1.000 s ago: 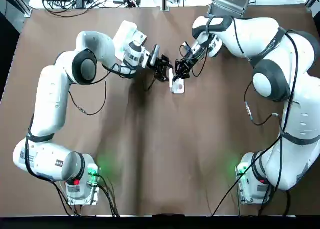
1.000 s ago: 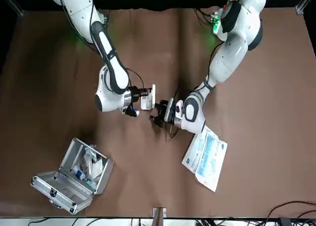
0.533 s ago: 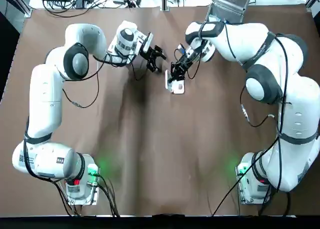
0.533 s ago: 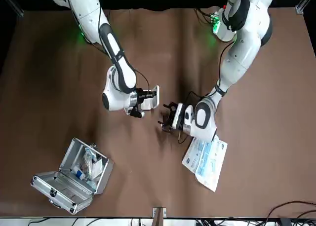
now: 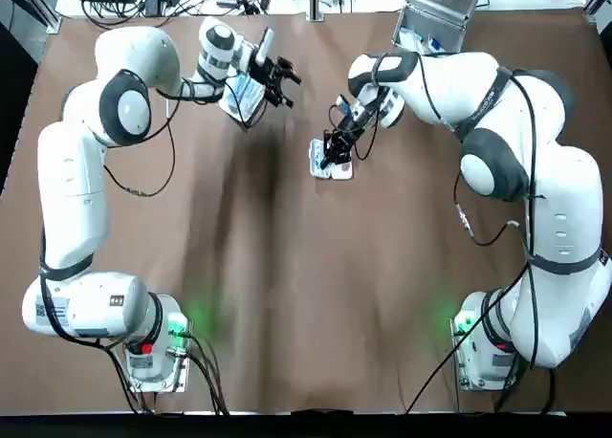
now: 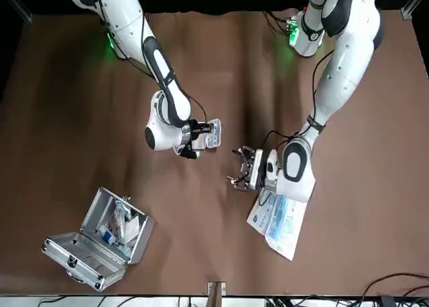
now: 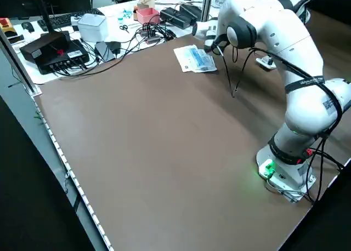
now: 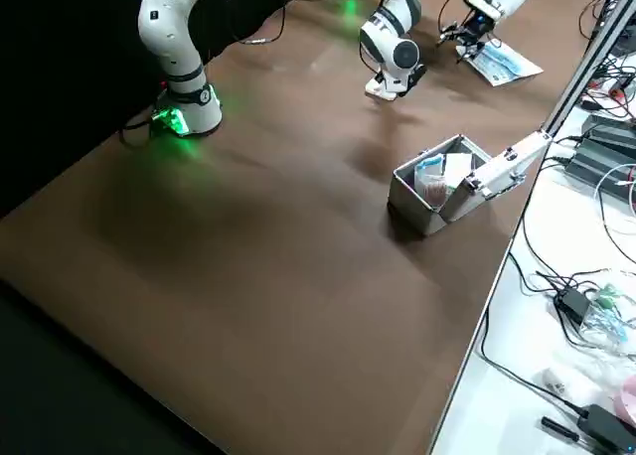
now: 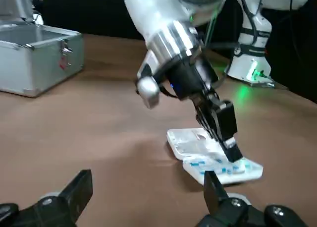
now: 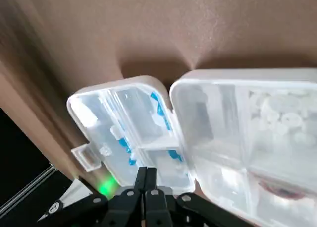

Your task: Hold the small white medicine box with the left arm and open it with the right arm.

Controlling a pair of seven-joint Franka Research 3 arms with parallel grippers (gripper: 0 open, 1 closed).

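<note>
Medicine box (image 5: 342,170) lies open, job seemingly done. My right gripper (image 10: 146,176), pinched shut, touches its lid; my left gripper (image 5: 284,86) gapes empty, well apart. Next: withdraw.

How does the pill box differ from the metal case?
The pill box is small, white plastic; the metal case is larger and silver. The pill box lies mid-table at the right gripper, while the metal case sits apart near the far edge. The left gripper is off the pill box, open. Both the pill box and the metal case are open.
</note>
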